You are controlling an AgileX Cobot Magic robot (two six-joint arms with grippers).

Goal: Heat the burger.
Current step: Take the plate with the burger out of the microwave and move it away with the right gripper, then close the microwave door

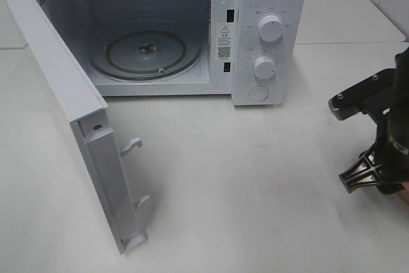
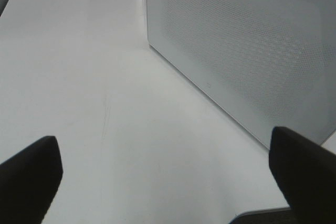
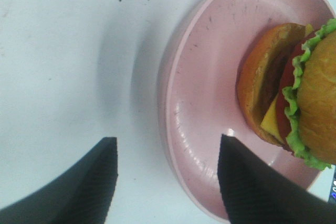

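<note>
The burger (image 3: pixel 294 93) lies on a round pink plate (image 3: pixel 205 103) in the right wrist view, with a golden bun, green lettuce, tomato, cheese and a dark patty. My right gripper (image 3: pixel 168 182) is open. One finger (image 3: pixel 89 182) is over the white table and the other finger (image 3: pixel 252 182) is over the plate, so the near rim lies between them. From the high camera, the right gripper (image 1: pixel 367 180) is at the far right edge, and the burger is out of view there. My left gripper (image 2: pixel 165 182) is open and holds nothing.
The white microwave (image 1: pixel 268 36) stands at the back with its door (image 1: pixel 64 113) swung wide to the left and the glass turntable (image 1: pixel 147 49) bare inside. The left wrist view shows the door's dotted outer panel (image 2: pixel 247 51) close by, above the white table (image 2: pixel 79 77).
</note>
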